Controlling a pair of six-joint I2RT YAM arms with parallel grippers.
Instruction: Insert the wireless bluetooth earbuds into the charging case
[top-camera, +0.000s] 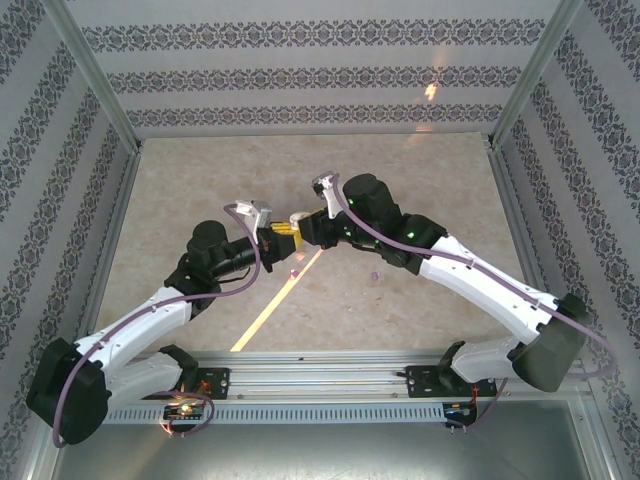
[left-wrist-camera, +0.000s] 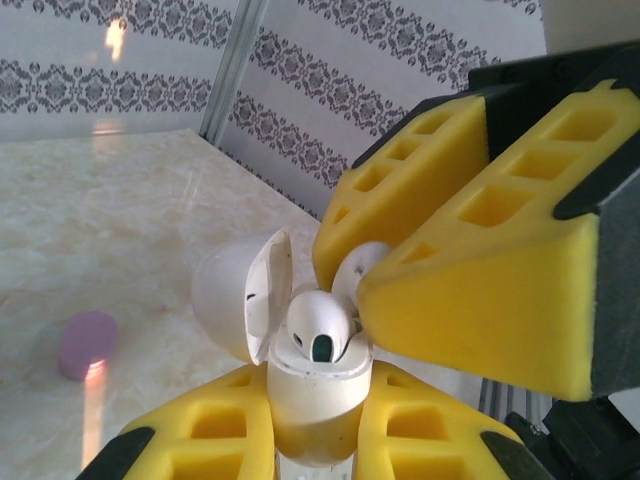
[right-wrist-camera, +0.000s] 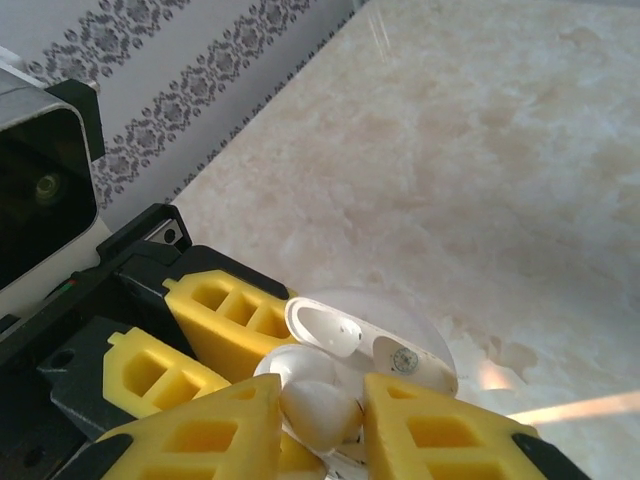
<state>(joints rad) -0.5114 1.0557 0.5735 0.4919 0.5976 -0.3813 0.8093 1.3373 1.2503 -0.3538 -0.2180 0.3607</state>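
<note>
The left claw (left-wrist-camera: 315, 425) is clamped on the lower body of the white charging case (left-wrist-camera: 312, 395) and holds it above the bench (left-wrist-camera: 120, 220), with one yellow finger on each side. The case's long axis runs straight out along that claw's fingers. Its open mouth points upward, square to the left claw's fingers, and toward the right claw (right-wrist-camera: 320, 395). The lid (left-wrist-camera: 245, 300) is hinged back to one side. A white earbud (left-wrist-camera: 320, 328) sits in the mouth, rounded head outward, with a dark spot facing the left wrist camera. The right claw faces the case from the opposite side, its tips just over the mouth. Its jaws are slightly apart around a whitish rounded piece (left-wrist-camera: 356, 268); I cannot tell whether they press it. A small purple oval piece lies on the bench, well apart.
</note>
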